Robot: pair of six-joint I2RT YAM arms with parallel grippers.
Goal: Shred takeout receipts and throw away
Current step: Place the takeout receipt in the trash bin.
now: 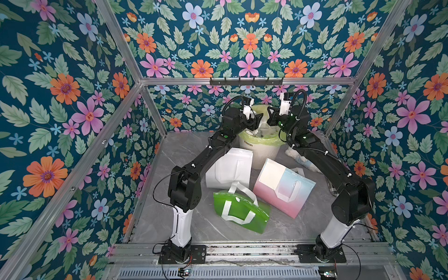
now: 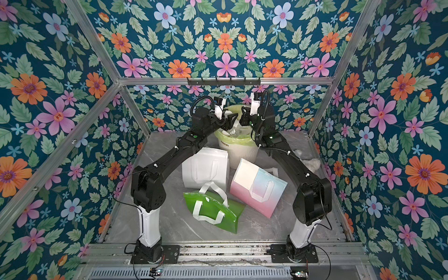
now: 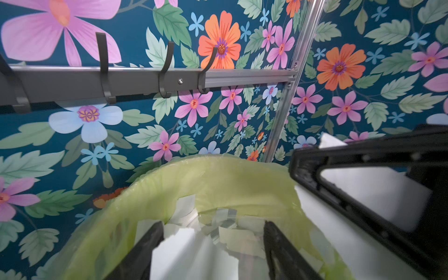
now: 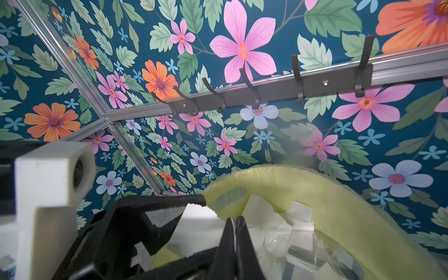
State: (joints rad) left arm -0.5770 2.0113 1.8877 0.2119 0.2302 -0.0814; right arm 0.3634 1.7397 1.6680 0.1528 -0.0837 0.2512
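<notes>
- The green bag lies flat nearest. Behind it sit the white bag and the pink bag, with a whole receipt on the pink one's face (both top views show it, the wrist views do not).
- The left arm covers a corner of the white bag; both arms stretch forward and meet over the bin.
- Only the wrist views look inside: left gripper jaws spread, a white scrap between them, torn pieces in the liner.
- The right gripper pinches a white sheet.
- Farthest, the hook rail.

Matt white paper receipt; glossy green bag; translucent plastic bin liner
</notes>
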